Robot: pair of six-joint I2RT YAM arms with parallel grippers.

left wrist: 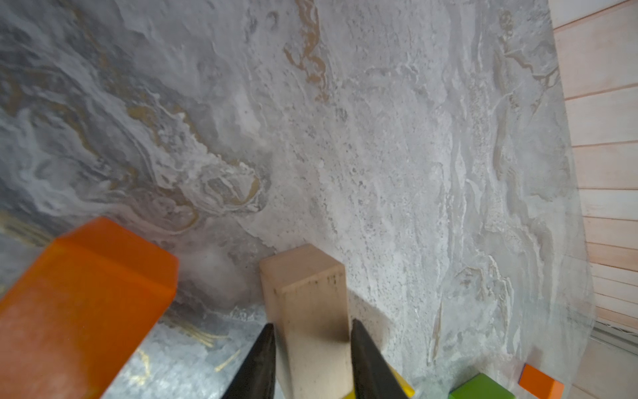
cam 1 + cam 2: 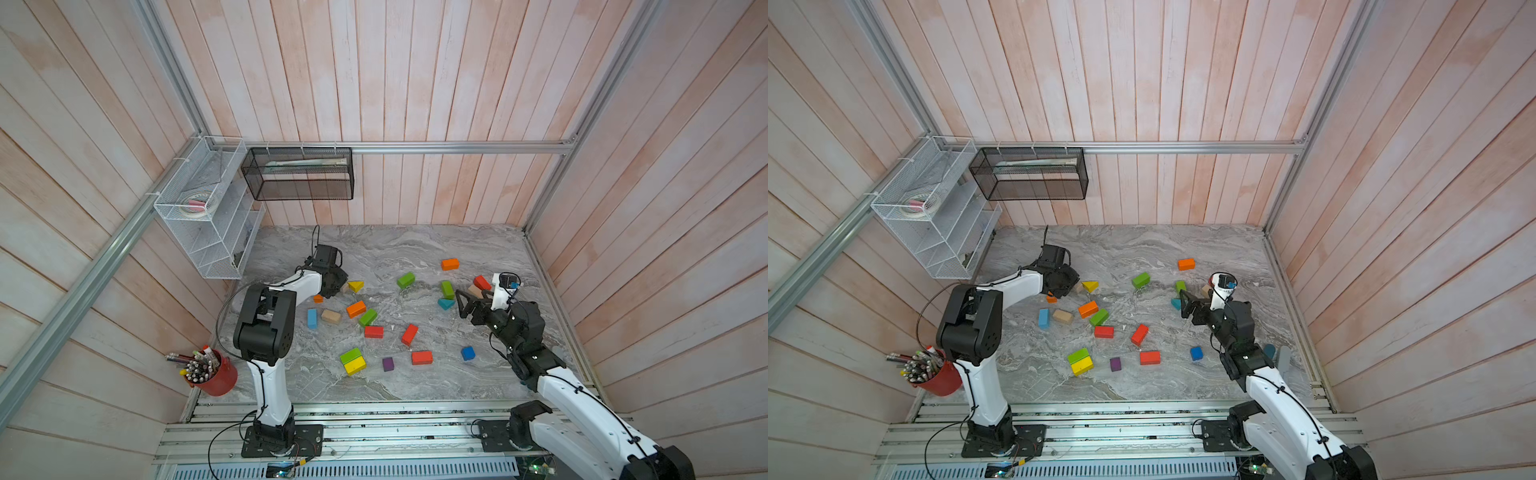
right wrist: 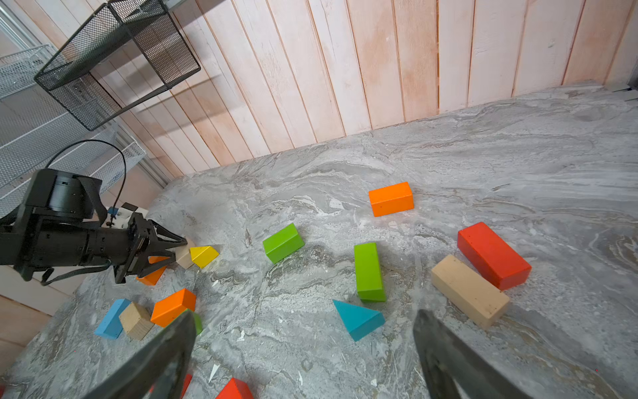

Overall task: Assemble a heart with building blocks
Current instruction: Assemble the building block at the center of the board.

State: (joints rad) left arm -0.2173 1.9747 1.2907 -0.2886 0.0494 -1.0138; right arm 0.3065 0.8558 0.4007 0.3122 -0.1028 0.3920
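Building blocks lie scattered on the marble table (image 2: 415, 249). My left gripper (image 1: 312, 335) is shut on a plain tan block (image 1: 307, 304) at the back left, beside a yellow wedge (image 2: 356, 286) and a small orange block (image 2: 318, 298). In the right wrist view the left gripper (image 3: 176, 250) holds that tan block (image 3: 184, 257) low over the table. My right gripper (image 3: 303, 328) hangs open at the right, with a teal wedge (image 3: 359, 319) below and between its fingers. A green brick (image 3: 369, 271), a tan brick (image 3: 469, 292) and a red brick (image 3: 493, 255) lie just beyond.
A red cup of pens (image 2: 216, 376) stands at the front left corner. A white wire rack (image 2: 203, 208) and a black mesh basket (image 2: 299, 174) hang on the walls. A green and yellow pair (image 2: 352, 361), red bricks (image 2: 422, 357) and a blue cube (image 2: 468, 353) lie toward the front.
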